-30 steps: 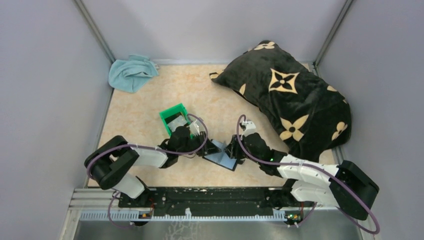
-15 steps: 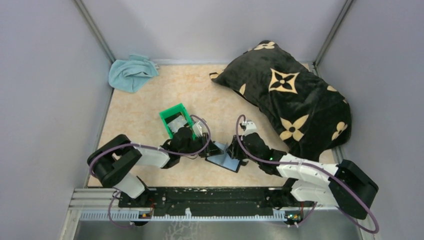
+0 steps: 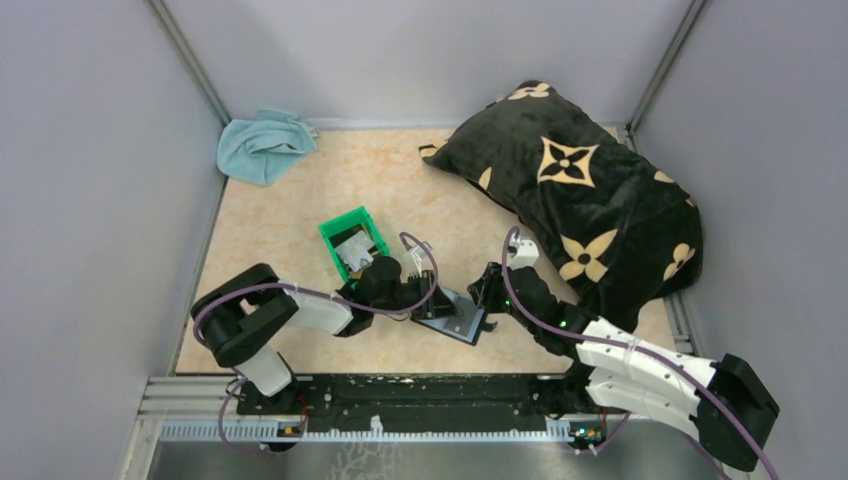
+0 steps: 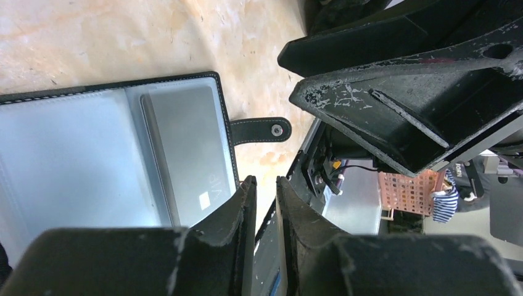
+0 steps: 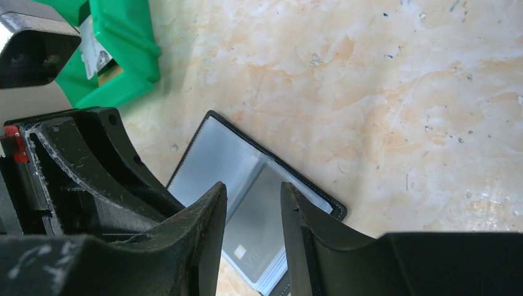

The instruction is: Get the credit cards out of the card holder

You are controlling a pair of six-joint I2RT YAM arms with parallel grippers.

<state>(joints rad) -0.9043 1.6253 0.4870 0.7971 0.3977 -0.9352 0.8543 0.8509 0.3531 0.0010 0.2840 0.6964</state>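
Observation:
The card holder (image 3: 455, 322) lies open and flat on the table between my two grippers, its black snap strap (image 4: 262, 130) sticking out. One grey credit card (image 4: 188, 148) marked VIP sits in a clear sleeve of the card holder (image 4: 61, 154). My left gripper (image 3: 428, 301) hovers over the holder's left half. The jaws of the left gripper (image 4: 265, 182) stand a narrow slit apart with nothing showing between them. My right gripper (image 5: 253, 188) hovers open over that credit card (image 5: 259, 234) and holds nothing. In the top view the right gripper (image 3: 483, 305) is at the holder's right edge.
A green bin (image 3: 352, 240) with a pale card in it stands just behind the left gripper. A large black pillow with tan flowers (image 3: 580, 190) fills the back right. A light blue cloth (image 3: 262, 145) lies at the back left. The table's front rail (image 3: 420, 395) is close by.
The holder's leaves stood raised between the grippers and now lie flat. The right gripper has drawn back to the right; the left gripper has moved right over the holder.

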